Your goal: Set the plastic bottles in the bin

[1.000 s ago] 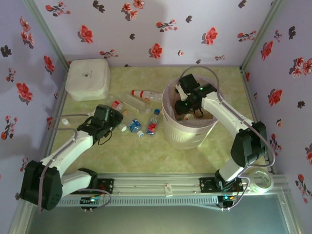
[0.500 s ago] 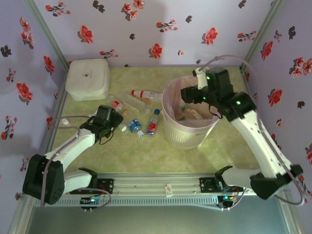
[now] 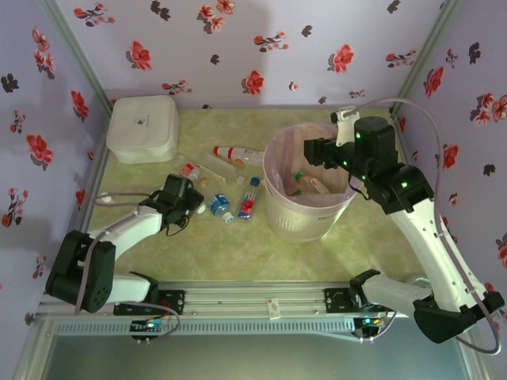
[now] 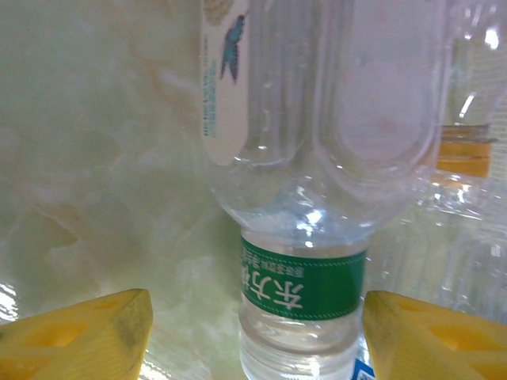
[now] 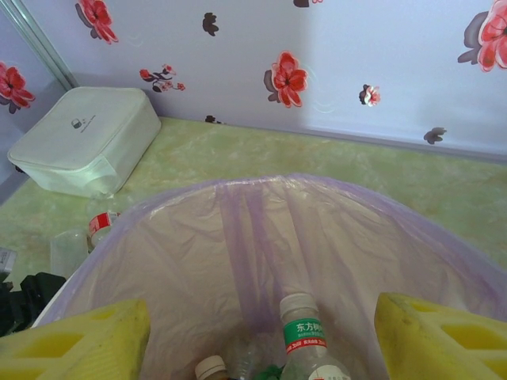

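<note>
The bin point(image 3: 295, 220) stands right of the middle of the bench point(image 3: 238, 253), its pink liner point(image 5: 261, 237) folded over the rim. Inside it, a clear bottle with a green neck band and red label point(image 5: 305, 336) leans upright, with a white-capped bottle point(image 5: 210, 368) at its 8 o'clock.

More bottles lie loose on the bench at the bin's 9 o'clock. A blue-capped, red-labelled one point(image 3: 249, 202) is just beside the bin wall, and a blue-labelled one point(image 3: 220, 207) is next to it. A long red-labelled one point(image 3: 234, 153) is up toward 10 o'clock, with a clear one point(image 3: 210, 166) beside that.

My left jaws are low at the 9 o'clock end of that scatter. They are spread around a clear bottle with a green band point(image 4: 301, 289). One yellow fingertip point(image 4: 79, 340) stands apart from it, the other sits very near the band, and neither is clenched on it. An orange-capped bottle point(image 4: 463, 154) lies just behind.

My right jaws hang above the bin's rim at its 1 o'clock, released, with nothing between the yellow fingertips point(image 5: 444, 340).

A white lidded box point(image 3: 142, 128) sits at the bench's 10 o'clock corner.
</note>
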